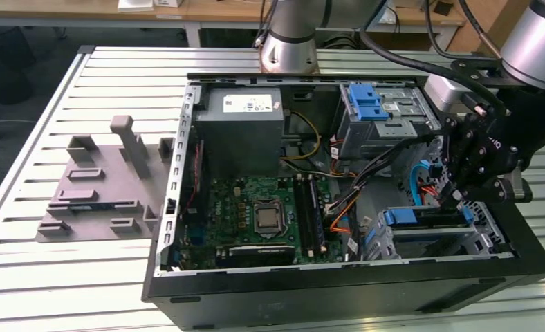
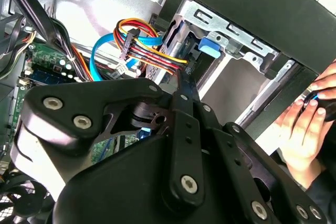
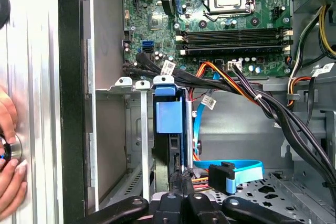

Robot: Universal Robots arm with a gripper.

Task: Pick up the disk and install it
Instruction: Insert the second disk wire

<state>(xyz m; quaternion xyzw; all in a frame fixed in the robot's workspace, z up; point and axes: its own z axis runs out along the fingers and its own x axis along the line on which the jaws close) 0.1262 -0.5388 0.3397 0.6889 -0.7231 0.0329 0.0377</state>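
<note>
The disk [image 1: 427, 218] stands on edge in the silver drive cage [image 1: 494, 238] at the front corner of the open computer case, on the exterior view's right. Its blue plastic rail and tab [image 3: 169, 114] run along its upper edge, and the first wrist view shows its dark edge [image 3: 169, 153] sunk between the cage walls [image 3: 143, 129]. My gripper [image 1: 454, 202] hangs straight over it, fingers shut together, tips [image 3: 182, 178] against the disk's edge rather than around it. In the second wrist view the shut gripper [image 2: 182, 80] meets the disk beside the blue tab [image 2: 210, 45].
Black, orange and blue cables [image 3: 247, 90] cross close beside the cage. The motherboard [image 1: 259, 214], a grey power supply box [image 1: 245, 114] and a second cage with a blue latch [image 1: 374, 104] fill the case. A grey foam fixture [image 1: 97, 187] lies on the table. A person's hand [image 2: 304, 129] holds something outside the case wall.
</note>
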